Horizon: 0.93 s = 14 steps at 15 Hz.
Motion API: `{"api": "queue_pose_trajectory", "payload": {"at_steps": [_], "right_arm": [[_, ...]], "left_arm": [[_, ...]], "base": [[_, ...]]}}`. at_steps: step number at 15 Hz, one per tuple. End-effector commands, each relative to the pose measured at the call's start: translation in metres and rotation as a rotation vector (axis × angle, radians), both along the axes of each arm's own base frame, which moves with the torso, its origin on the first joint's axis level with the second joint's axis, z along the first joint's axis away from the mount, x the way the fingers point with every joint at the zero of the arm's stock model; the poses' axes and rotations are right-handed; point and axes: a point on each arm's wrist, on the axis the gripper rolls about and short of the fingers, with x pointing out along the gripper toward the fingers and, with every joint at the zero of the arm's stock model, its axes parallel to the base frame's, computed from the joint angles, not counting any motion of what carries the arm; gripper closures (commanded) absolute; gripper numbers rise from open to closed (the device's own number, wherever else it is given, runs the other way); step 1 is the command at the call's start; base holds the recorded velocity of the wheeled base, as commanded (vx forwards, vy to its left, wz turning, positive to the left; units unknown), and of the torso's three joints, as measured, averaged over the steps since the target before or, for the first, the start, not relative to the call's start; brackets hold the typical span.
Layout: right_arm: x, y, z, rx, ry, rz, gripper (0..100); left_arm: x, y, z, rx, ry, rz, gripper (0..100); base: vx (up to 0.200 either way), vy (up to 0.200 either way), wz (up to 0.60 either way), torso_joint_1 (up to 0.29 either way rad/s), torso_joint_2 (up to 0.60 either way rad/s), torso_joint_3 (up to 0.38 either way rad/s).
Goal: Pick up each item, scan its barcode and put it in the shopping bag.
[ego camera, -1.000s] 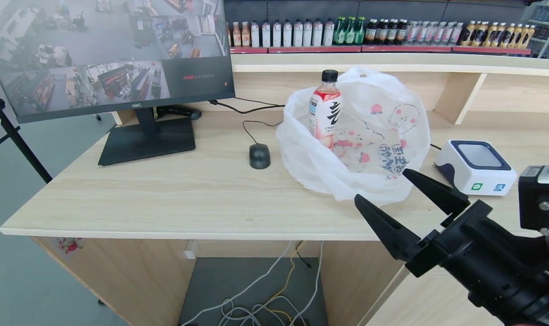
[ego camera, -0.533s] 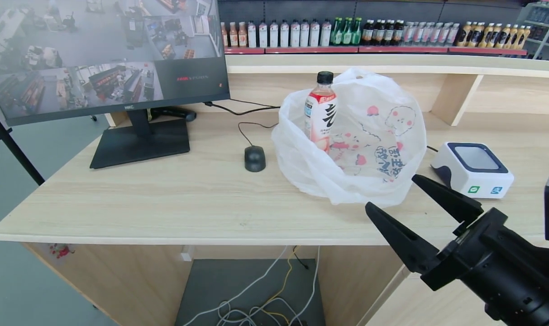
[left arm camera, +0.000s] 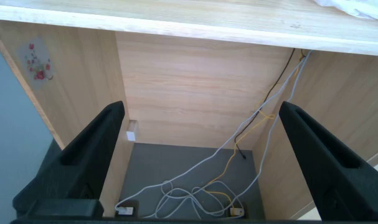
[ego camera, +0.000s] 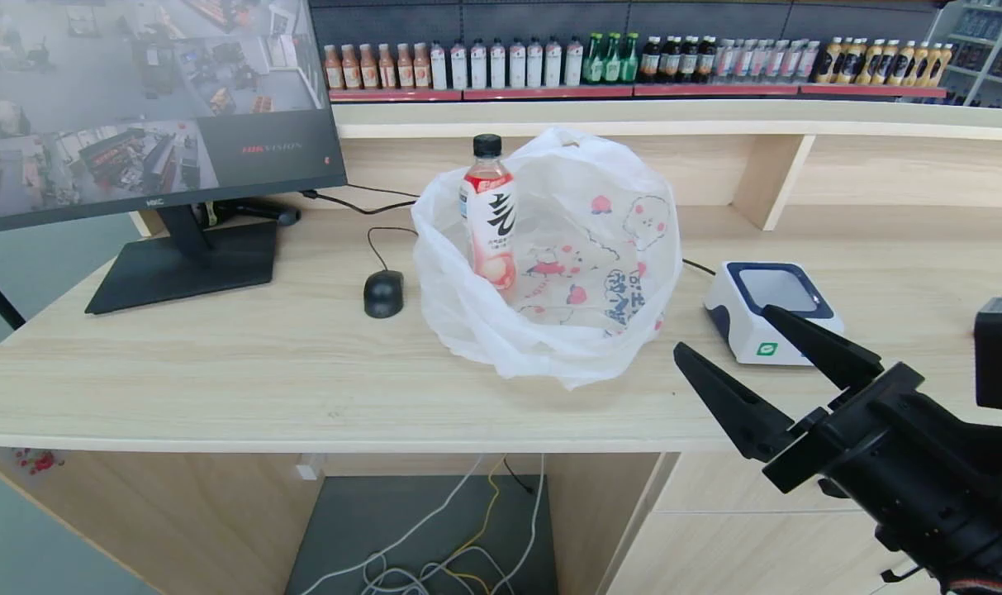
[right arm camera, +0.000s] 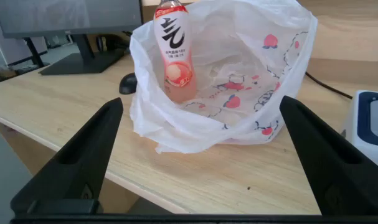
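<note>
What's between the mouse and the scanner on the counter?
The shopping bag, with the bottle standing inside it, sits between the mouse and the scanner, as the head view shows.

Monitor (ego camera: 137,91), black mouse (ego camera: 383,293), shelved bottles (ego camera: 550,62), tangled floor cables (ego camera: 422,570)

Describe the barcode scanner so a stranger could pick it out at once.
Start at the light wooden counter and find the white printed shopping bag at its middle. Just to the robot's right of it sits the barcode scanner: a small white box with a dark-framed window on top, unlike the rounded black mouse on the bag's left.
</note>
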Motion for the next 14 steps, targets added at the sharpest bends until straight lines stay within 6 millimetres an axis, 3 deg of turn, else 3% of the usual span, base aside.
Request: {"api": "queue_pose_trajectory", "payload": {"at_steps": [1, 14], "right_arm": [[0.0070, 0.0024, -0.0044, -0.017, 0.015, -0.015, 0], [0.0133, 0.0083, -0.0069, -0.025, 0.024, -0.013, 0]], "left_arm": [[0.0000, 0.0000, 0.0000, 0.000, -0.001, 0.000, 0], [0.0000, 0.0000, -0.0001, -0.003, 0.001, 0.000, 0]], "base": [[0.000, -0.200, 0.00, 0.002, 0.00, 0.012], [0.000, -0.200, 0.00, 0.003, 0.00, 0.003]]}}
